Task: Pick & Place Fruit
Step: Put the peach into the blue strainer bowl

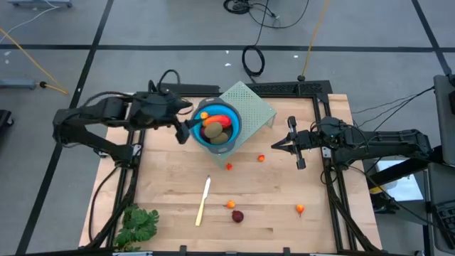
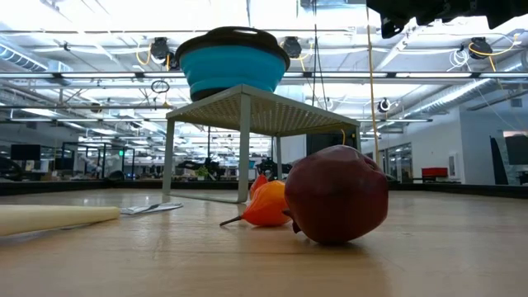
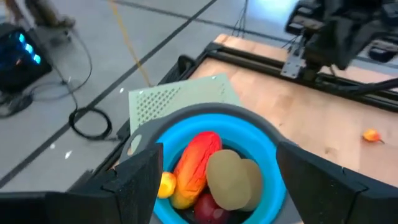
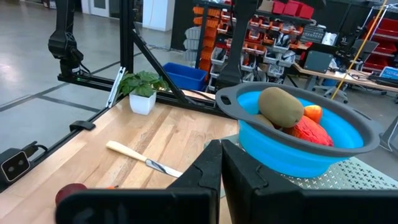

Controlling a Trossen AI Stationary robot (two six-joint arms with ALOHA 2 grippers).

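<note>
Roughly half finished, judging by the spread. Already gathered in the blue soft-walled bowl with a grey rim (image 1: 237, 129), up on the pale green perforated metal stand (image 1: 254, 99): a glossy orange-red oblong fruit (image 1: 219, 119), matte brown-green ovals (image 1: 213, 131) piled against it, a dark red ball (image 3: 211, 208) low in the heap, and a small yellow-orange piece (image 3: 166, 183) by the wall. Left to collect, scattered well apart on the pale wooden table (image 1: 170, 185): a smooth, slightly lumpy dark red ball (image 1: 237, 216) near the front edge, a tiny orange bit (image 1: 231, 204) just beside it, another orange bit (image 1: 300, 208) farther right, and two more, an orange one (image 1: 261, 158) and a red one (image 1: 228, 166), near the stand's feet. Not part of the job: a cream-handled knife and a leafy green bunch (image 1: 138, 224). Left gripper (image 1: 186, 132) just beside the bowl's rim, fingers spread wide and empty. Right gripper (image 1: 279, 146) over the table to the right of the stand, fingers pressed together around nothing.
</note>
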